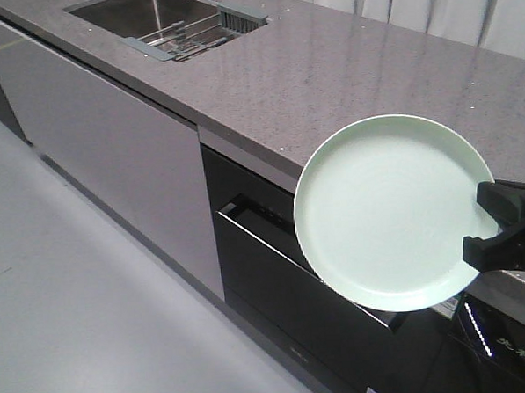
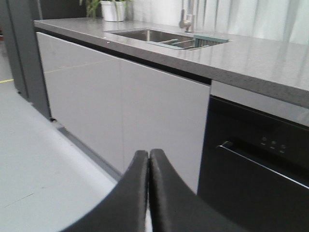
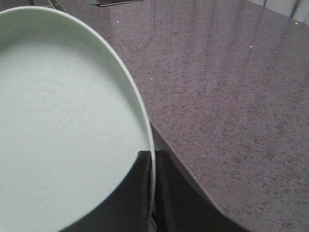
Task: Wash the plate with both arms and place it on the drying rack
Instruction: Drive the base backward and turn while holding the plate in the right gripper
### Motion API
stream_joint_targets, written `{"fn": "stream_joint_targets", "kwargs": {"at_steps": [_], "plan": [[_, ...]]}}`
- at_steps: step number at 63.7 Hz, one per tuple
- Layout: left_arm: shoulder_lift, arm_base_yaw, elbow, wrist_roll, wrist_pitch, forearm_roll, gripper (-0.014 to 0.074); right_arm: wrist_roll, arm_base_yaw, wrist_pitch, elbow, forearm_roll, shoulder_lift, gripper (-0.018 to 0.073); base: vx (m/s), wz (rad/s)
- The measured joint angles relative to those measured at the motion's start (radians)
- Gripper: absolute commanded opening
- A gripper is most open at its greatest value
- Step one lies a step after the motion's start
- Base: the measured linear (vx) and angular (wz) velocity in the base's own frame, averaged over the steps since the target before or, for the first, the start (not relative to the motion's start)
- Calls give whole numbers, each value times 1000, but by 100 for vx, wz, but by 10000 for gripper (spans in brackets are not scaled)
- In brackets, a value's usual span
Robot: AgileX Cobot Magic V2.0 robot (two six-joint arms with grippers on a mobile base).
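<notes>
In front of the grey counter [image 1: 326, 70], the right hand [image 1: 489, 222] clamps the plate [image 1: 382, 212] by its rim; left hand [image 2: 148, 156] closed

Right gripper [image 1: 480, 222], black and angular, reaches in from the right edge of the front view. Its two fingers [image 1: 502, 201] are clamped on the rim of the pale mint-green plate [image 1: 378, 208], one on each face, as the right wrist view shows close up [image 3: 153, 159]. Left gripper [image 2: 148, 155] holds nothing: its two curved black fingers [image 2: 135, 183] are pressed together at the tips, pointing forward
</notes>
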Motion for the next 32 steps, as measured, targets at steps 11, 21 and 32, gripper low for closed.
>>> {"fn": "stream_joint_targets", "kwargs": {"at_steps": [11, 21, 32], "plan": [[0, 0, 0, 0, 0, 0, -6, 0, 0, 0, 0, 0, 0, -6, -7, 35], [0, 0, 0, 0, 0, 0, -6, 0, 0, 0, 0, 0, 0, -6, -8, 41], [0, 0, 0, 0, 0, 0, -6, 0, 0, 0, 0, 0, 0, -6, -8, 43]]}}
